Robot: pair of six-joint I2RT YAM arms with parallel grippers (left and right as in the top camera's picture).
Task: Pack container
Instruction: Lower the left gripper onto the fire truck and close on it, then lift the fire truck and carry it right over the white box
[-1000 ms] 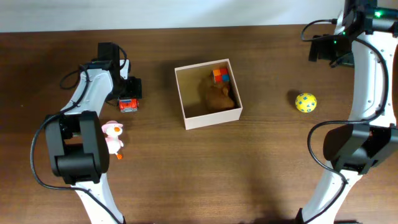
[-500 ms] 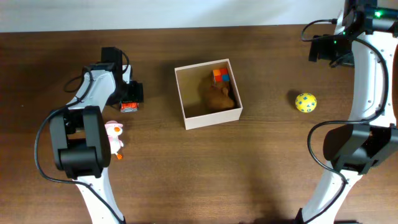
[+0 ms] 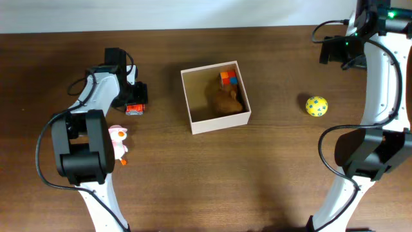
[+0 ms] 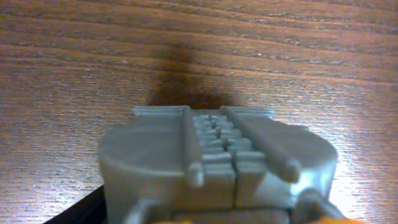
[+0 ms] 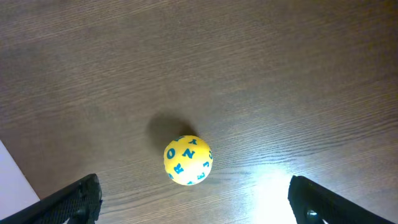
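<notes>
Table [image 3: 270, 180]: bare wood that looks slick. Anything dropped is prob. lost to a slide or roll toward an edge.

Container [image 3: 219, 122]: set at mid-table, nearer the far edge and skewed to it. Its walls are thin, so it can be shoved or tipped if the rim is clipped by a low approach.

Lump [image 3: 225, 100]: brown, and much of the container floor is taken by it. A toy put on top of it may be bounced out.

Duck [image 3: 117, 142]: laid toward the L edge, just beside the L arm [image 3: 80, 151]. It can be knocked away when that arm is swung.

Red toy [image 3: 133, 109]: toward the far L corner, w/ the L gripper [image 3: 136, 95] right over it. The L wrist view is filled by the toy's grey part, so pinched or not can't be told. If it is lifted on a weak hold, it is likely dropped short of the container.

Ball [image 5: 188, 160]: near the R edge, under the R gripper [image 3: 336, 51], which is spread wide w/ nothing held. Being round, it can be squirted out by an off-ctr close and rolled off the table.

Cube [image 3: 228, 78]: in the container's far R corner, so little room is left there.
</notes>
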